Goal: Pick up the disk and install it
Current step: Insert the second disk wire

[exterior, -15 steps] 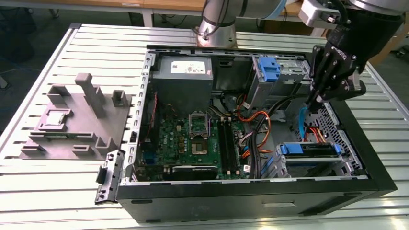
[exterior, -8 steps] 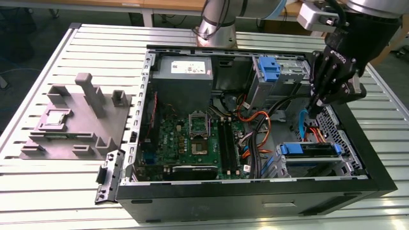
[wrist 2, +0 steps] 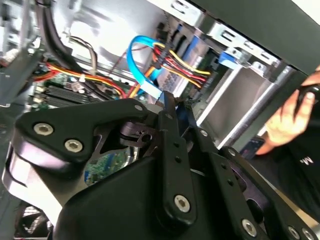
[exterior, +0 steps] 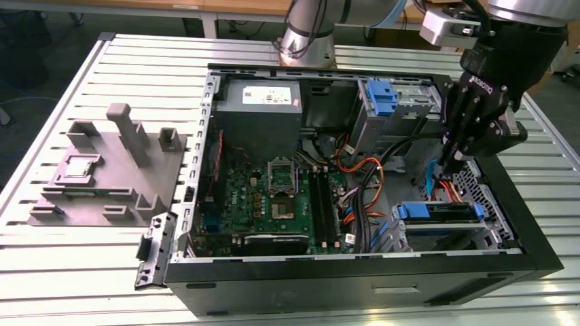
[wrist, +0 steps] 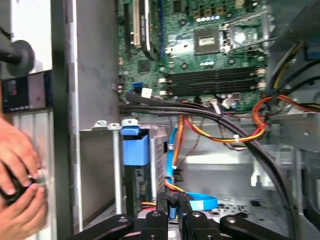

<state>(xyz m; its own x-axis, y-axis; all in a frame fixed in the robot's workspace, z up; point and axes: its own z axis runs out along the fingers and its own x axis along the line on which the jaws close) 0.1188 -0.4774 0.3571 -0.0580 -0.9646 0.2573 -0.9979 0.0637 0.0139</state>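
Gripper (exterior: pixel 450 165) inside the case (exterior: pixel 507 204), fingers slightly apart, at the blue cable; the disk (exterior: pixel 441 214) below demands a squarer, wider approach.

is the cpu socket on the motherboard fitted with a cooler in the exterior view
No, the cpu socket sits bare on the green motherboard, with its metal frame exposed and no cooler over it.

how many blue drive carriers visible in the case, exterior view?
2. One blue carrier stands in the bay at the case's far side, beside the grey power supply. The other lies in the near bay below the end effector. Cables may hide more.
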